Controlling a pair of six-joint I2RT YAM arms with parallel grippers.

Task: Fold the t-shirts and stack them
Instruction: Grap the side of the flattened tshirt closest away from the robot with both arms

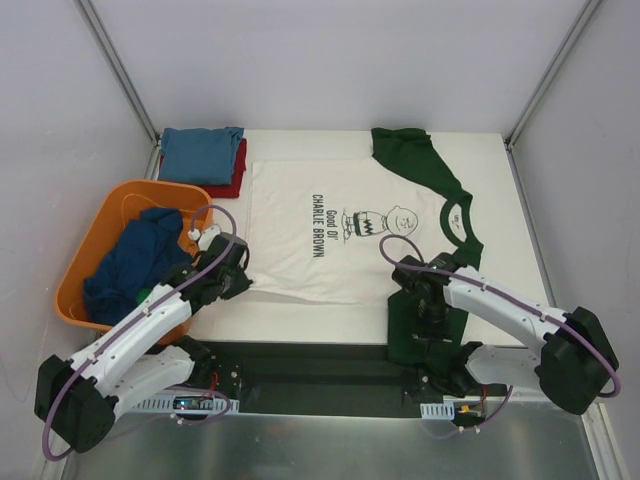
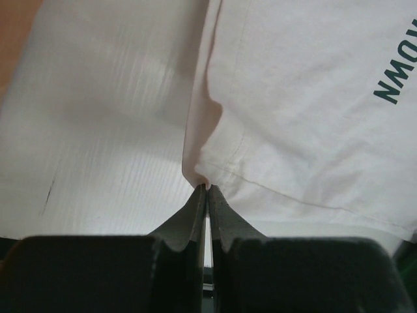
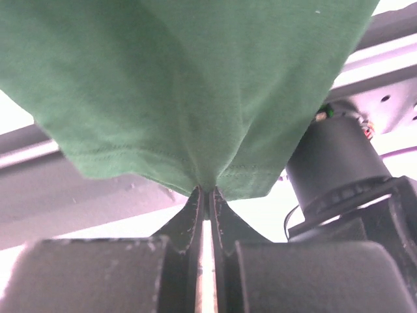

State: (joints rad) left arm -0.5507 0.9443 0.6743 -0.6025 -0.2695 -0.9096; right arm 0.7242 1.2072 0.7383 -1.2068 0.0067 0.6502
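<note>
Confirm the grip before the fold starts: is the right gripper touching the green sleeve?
Touching. The right wrist view shows the right gripper pinched shut on the hem of the green sleeve, with the cloth bunched at its fingertips.

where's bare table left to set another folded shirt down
Bare table runs along the right edge, beside the collar of the cream Charlie Brown shirt. A thin strip lies behind it, between the folded blue-on-red stack and the far green sleeve. The left is crowded: orange basket and that stack.
</note>
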